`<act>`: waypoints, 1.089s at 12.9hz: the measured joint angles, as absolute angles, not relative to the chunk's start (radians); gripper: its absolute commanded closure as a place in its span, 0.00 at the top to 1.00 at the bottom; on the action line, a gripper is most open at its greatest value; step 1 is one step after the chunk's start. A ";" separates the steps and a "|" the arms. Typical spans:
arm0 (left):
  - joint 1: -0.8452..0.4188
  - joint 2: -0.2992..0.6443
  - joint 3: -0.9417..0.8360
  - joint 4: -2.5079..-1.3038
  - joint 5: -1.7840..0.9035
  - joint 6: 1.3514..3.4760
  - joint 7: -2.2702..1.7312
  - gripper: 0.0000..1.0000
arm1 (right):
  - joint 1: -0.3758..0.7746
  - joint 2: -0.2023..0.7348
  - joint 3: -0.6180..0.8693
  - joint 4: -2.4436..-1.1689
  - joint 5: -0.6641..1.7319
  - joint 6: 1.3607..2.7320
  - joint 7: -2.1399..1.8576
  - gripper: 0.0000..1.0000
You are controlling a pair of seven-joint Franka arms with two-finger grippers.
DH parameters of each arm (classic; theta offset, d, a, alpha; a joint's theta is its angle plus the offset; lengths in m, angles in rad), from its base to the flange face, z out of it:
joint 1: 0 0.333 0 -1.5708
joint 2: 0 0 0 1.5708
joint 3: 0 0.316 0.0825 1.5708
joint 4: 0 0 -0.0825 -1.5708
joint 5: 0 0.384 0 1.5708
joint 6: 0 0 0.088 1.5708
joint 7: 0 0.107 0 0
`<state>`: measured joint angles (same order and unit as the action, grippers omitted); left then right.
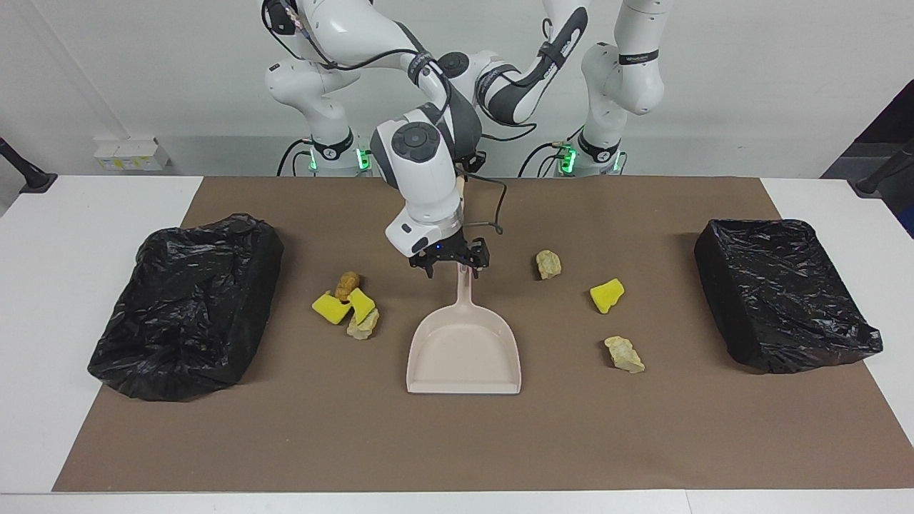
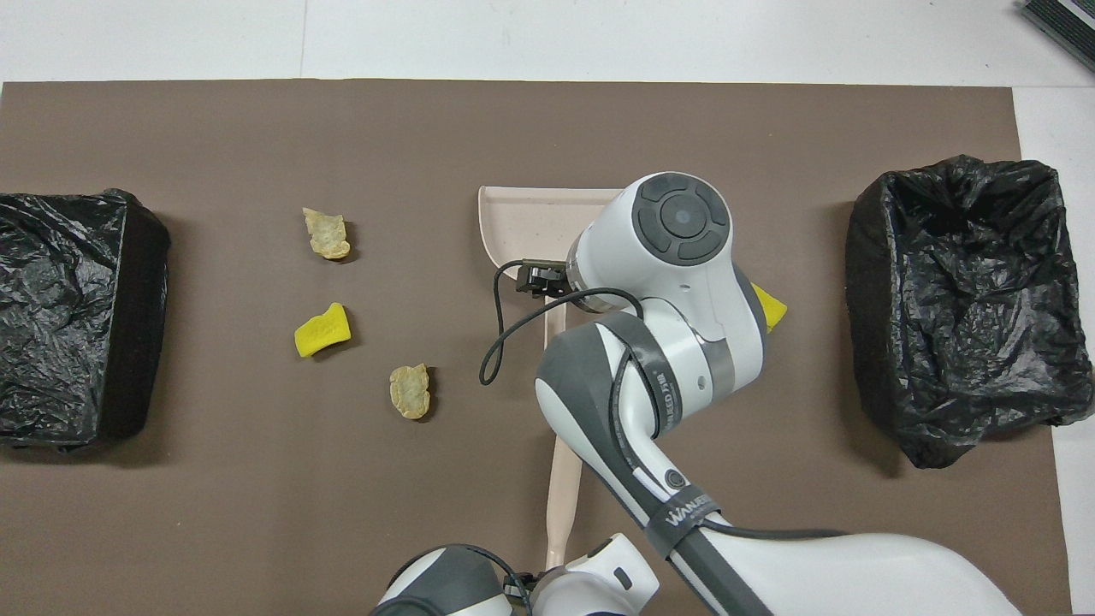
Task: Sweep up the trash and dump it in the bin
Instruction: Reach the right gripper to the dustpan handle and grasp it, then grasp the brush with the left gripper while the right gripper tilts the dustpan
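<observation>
We see the right gripper (image 1: pixel 449 270) well above the dustpan (image 1: pixel 464 353) handle, fingers spread. The left gripper (image 2: pixel 547 575), near the robots, is clenched on the brush (image 2: pixel 562 479) handle. Of the trash, four scraps (image 1: pixel 350 303) huddle beside the dustpan toward the right arm's end, near one black-lined bin (image 1: pixel 186 303); three scraps (image 1: pixel 607 295) lie apart toward the left arm's end, near the other black-lined bin (image 1: pixel 782 293).

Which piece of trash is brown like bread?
The brown lump in the huddle of four scraps toward the right arm's end of the table. It is the piece of that huddle nearest the robots; every other scrap is bright yellow or pale beige.
</observation>
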<state>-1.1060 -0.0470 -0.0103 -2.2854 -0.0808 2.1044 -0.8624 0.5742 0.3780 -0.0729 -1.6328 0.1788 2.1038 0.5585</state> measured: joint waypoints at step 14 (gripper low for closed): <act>-0.552 -0.190 0.007 -2.252 0.153 1.858 -0.256 0.00 | 0.623 0.406 -0.066 -1.751 0.179 2.198 0.521 0.00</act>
<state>-0.5519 -0.1901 0.0067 -2.2518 0.1526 1.8581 -0.2559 0.6230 0.4061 -0.0660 -1.7510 0.1792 2.1983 0.5205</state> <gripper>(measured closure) 0.731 0.639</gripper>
